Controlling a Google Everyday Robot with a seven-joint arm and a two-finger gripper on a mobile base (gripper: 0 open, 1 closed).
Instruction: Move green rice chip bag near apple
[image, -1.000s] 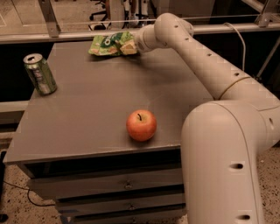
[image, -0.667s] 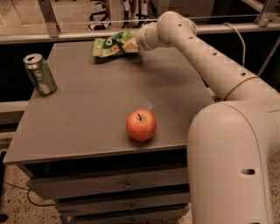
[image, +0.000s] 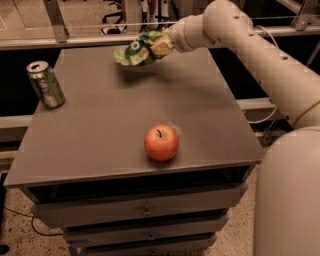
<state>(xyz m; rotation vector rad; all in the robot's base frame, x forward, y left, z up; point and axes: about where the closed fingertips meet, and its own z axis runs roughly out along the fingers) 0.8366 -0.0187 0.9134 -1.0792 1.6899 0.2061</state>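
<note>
The green rice chip bag is crumpled and held in the air above the far middle of the grey tabletop, with its shadow on the surface below. My gripper is shut on the bag's right end, reaching in from the upper right. The red-orange apple stands upright near the table's front edge, well in front of the bag and gripper.
A green-silver drink can stands at the table's left edge. The table is a cabinet with drawers below its front. My white arm spans the upper right, and my base stands beside the table's right front corner.
The bag has been lifted off the far edge of the table and carried a little toward the front. The apple and the can have not moved.
</note>
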